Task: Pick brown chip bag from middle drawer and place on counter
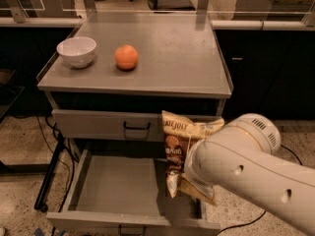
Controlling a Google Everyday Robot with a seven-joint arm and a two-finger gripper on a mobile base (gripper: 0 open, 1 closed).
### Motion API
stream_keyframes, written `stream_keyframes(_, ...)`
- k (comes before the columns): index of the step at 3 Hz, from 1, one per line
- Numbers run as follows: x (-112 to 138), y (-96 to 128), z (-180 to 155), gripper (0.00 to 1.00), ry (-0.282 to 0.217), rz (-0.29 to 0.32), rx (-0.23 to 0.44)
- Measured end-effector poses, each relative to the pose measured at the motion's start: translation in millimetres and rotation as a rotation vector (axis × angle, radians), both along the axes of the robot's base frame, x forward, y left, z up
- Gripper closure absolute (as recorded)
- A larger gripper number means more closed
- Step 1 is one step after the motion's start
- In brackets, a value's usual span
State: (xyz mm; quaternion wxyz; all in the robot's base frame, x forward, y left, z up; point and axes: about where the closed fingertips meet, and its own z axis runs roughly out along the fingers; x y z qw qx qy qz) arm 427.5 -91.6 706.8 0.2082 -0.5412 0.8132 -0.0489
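Observation:
The brown chip bag (181, 136) hangs upright in the air over the right side of the open middle drawer (118, 186), in front of the upper drawer front. My gripper (187, 173) is at the end of the big white arm (246, 171) and holds the bag by its lower part. The arm's end covers most of the gripper and the bag's right side. The grey counter (172, 58) lies above and behind the bag.
A white bowl (76, 51) and an orange (126, 57) stand on the left part of the counter. The closed upper drawer front (98, 124) has a black handle. Cables run on the floor at the left.

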Motion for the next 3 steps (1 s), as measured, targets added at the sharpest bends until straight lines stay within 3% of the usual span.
stream_keyframes(1,11.6,-4.3,58.0,1.00,-0.087,0.012,-0.051)
stream_keyframes(3,14.0,-3.4,71.1,1.00,-0.106,0.016,-0.060)
